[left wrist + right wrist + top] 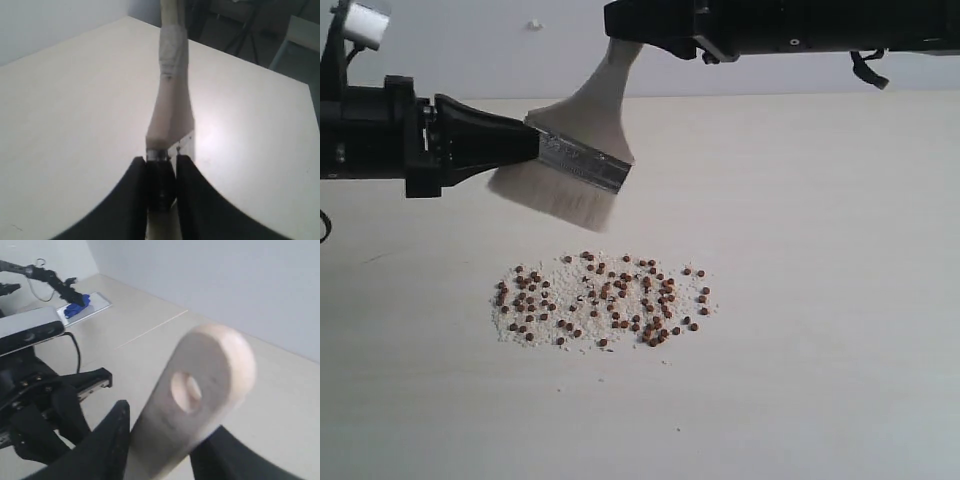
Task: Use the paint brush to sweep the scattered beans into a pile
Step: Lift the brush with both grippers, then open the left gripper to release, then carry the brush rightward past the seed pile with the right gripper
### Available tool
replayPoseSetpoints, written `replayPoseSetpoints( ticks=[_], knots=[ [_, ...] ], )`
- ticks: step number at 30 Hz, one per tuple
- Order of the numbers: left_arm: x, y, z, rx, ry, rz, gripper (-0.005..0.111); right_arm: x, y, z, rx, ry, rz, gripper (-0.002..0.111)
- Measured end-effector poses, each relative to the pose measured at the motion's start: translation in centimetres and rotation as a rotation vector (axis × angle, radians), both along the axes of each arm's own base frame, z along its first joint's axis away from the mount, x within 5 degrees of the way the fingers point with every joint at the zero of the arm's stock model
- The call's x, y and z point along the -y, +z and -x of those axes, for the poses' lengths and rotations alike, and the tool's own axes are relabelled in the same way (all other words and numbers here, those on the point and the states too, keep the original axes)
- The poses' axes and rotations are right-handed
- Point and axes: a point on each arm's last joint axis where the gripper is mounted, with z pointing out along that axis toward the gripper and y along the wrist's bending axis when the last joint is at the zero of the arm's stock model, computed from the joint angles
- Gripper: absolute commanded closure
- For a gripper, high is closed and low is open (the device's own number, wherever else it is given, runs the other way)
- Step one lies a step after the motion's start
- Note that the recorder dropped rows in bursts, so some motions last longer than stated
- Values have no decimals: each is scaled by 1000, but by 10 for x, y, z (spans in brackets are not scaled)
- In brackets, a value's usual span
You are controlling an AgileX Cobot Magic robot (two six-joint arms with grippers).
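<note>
In the exterior view you see the paint brush (582, 150) held tilted in the air. Its bristles point down toward the surface (820, 250) but stay clear of it, above and slightly left of the beans (605, 298). The beans lie scattered in a broad oval patch among white grains (545, 337). Your left end effector (532, 141) meets the ferrule from the left, and your right end effector (628, 42) takes the handle at the top. In the left wrist view, the 2 fingers are clamped on the ferrule's edge. In the right wrist view, 2 fingers flank the handle just short of its hole; you cannot tell whether they press on it.
</note>
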Motion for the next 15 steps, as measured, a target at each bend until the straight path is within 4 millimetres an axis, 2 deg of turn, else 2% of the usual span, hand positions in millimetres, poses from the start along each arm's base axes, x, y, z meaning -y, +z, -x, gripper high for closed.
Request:
replayPoseSetpoints(
  ticks=[2, 5, 7, 15],
  knots=[
    [-9, 8, 14, 5, 33, 21, 107, 6, 0, 9, -18, -57, 15, 108],
    [-29, 19, 59, 42, 12, 96, 107, 48, -17, 3, -6, -418, 244, 108],
    [-37, 21, 81, 81, 57, 139, 107, 62, -18, 12, -1, -528, 315, 108],
    [-53, 27, 132, 225, 196, 207, 107, 75, 9, 44, 65, -592, 286, 108]
  ],
)
